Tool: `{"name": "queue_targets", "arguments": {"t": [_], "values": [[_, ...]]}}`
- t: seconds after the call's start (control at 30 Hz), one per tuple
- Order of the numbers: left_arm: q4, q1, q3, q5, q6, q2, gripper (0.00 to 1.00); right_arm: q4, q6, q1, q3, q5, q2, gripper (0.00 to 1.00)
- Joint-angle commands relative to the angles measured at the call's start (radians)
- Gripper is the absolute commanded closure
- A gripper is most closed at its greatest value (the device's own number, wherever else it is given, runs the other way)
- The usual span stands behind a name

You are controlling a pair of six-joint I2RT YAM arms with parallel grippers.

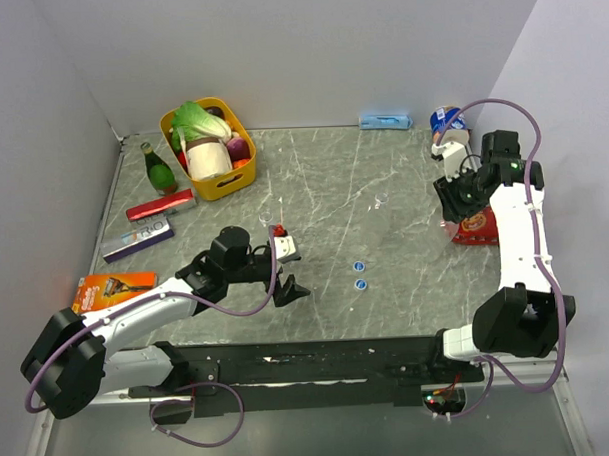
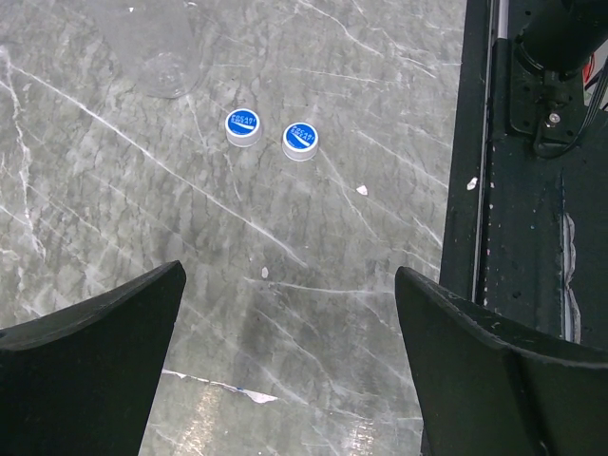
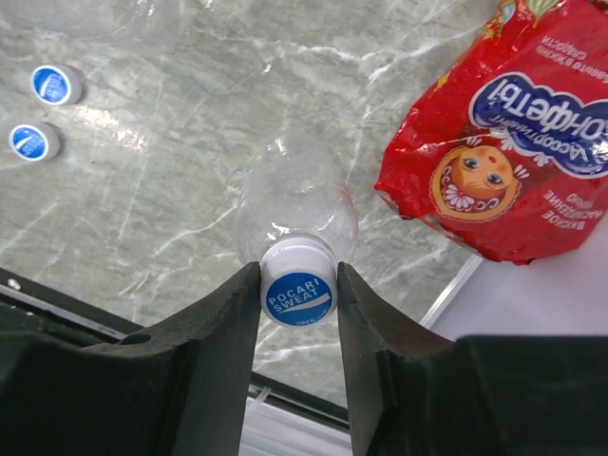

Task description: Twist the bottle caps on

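Right gripper (image 3: 297, 281) pinching round blue cap (image 3: 298, 293) on clear plastic bottle (image 3: 294, 204); left gripper (image 2: 290, 274) spread wide near two loose blue caps (image 2: 242, 124) (image 2: 299, 140).

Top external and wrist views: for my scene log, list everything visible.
small round blue caps: two, blue, mid-table.
red snack bag: one, red, right side.
capped clear plastic bottle: one, colourless, beside that bag.
second clear plastic bottle: one, colourless, beyond caps.
yellow plastic basket: one, yellow, back left.
green glass bottle: one, green, beside basket.
flat boxes: three, red, purple, orange, left side.
blue packet: one, blue, back edge.
left gripper: one, black, open.
right gripper: one, black, shut on capped bottle.
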Motion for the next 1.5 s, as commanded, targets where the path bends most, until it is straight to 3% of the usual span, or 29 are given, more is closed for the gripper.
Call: {"name": "queue_targets", "arguments": {"t": [0.0,0.1,0.4,0.5,0.53,0.57,0.63,0.8,0.9,1.33,1.47], "values": [[0.036,0.004,0.013,0.034,-0.012,0.0,0.03,0.031,0.018,-0.002,-0.021,0.012,-0.032,0.45],[0.037,0.004,0.013,0.037,-0.011,-0.002,0.03,0.033,0.024,-0.002,-0.013,0.01,-0.032,0.37],[0.046,0.004,0.006,0.039,-0.012,-0.002,0.03,0.039,0.037,-0.002,0.019,0.012,-0.017,0.33],[0.05,0.004,0.003,0.031,-0.012,-0.003,0.04,0.053,0.064,-0.004,0.077,-0.008,-0.015,0.22],[0.048,0.003,0.003,0.031,-0.011,-0.006,0.04,0.033,0.069,-0.002,0.106,-0.085,-0.017,0.2],[0.047,0.003,0.005,0.03,-0.008,-0.006,0.04,0.031,0.079,0.004,0.137,-0.124,-0.019,0.12],[0.043,0.004,0.005,0.027,-0.017,-0.006,0.04,0.039,0.127,0.033,0.201,-0.195,-0.026,0.09],[0.04,0.004,0.009,0.034,-0.009,-0.002,0.04,0.123,0.158,0.267,0.174,-0.12,-0.029,0.09],[0.025,0.004,0.017,0.037,-0.006,-0.003,0.04,0.16,0.173,0.346,0.16,-0.085,0.009,0.1],[-0.001,0.029,0.0,0.043,0.0,-0.037,0.04,0.148,0.162,0.398,0.257,-0.019,0.216,0.19],[-0.004,0.032,-0.003,0.045,0.004,-0.037,0.04,0.142,0.162,0.417,0.237,-0.02,0.227,0.31]]}}
